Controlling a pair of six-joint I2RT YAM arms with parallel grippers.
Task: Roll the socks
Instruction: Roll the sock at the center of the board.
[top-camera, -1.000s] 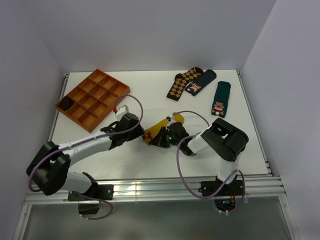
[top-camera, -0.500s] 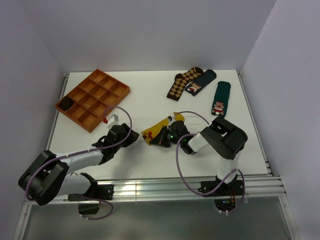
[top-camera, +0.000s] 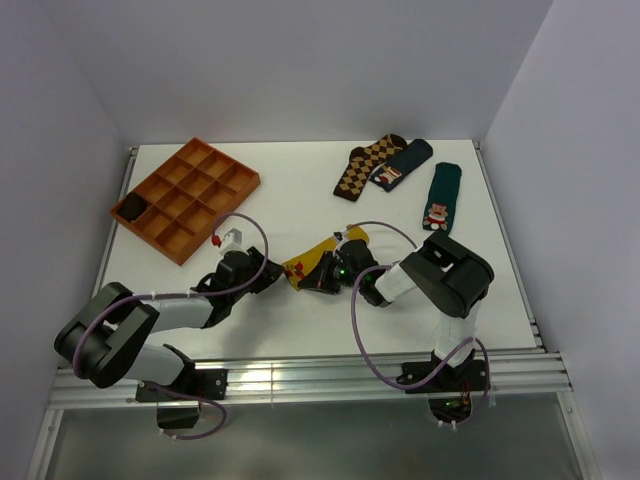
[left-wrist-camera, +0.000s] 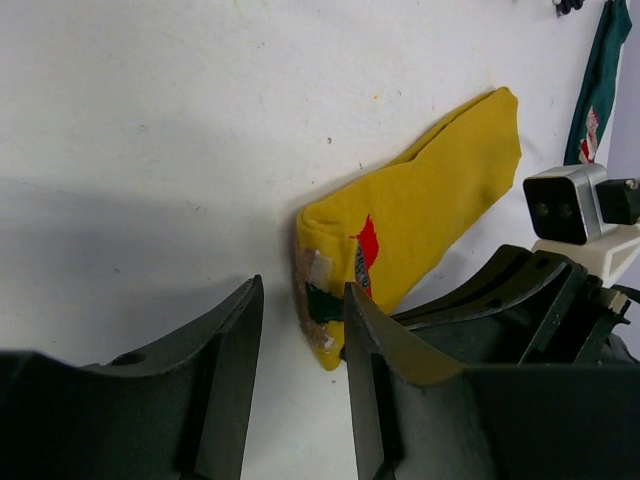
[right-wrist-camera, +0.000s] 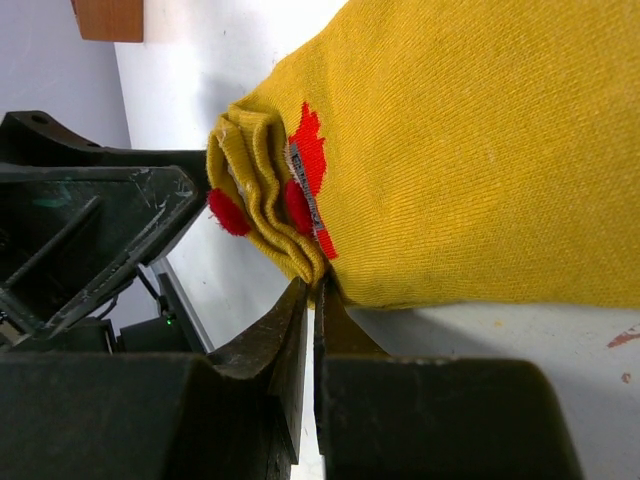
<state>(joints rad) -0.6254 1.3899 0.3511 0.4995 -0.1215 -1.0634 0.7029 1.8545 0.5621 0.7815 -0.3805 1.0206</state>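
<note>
White table (top-camera: 300, 190), orange tray (top-camera: 229, 162), yellow sock (top-camera: 312, 259), argyle sock (top-camera: 365, 165), dark sock (top-camera: 405, 163), green Santa sock (top-camera: 441, 197)

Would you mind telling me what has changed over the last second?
The left gripper came down and partly closed at the folded toe of the yellow sock. The right gripper stayed clamped on the sock. The other socks and the tray did not move.

Mustard-yellow knitted cloth sock (right-wrist-camera: 480, 150): fine ribbed weave, matt; white table top (left-wrist-camera: 150, 100): smooth, matt, faintly scuffed. Black left gripper fingers (left-wrist-camera: 225, 380): hard plastic, dull sheen.
</note>
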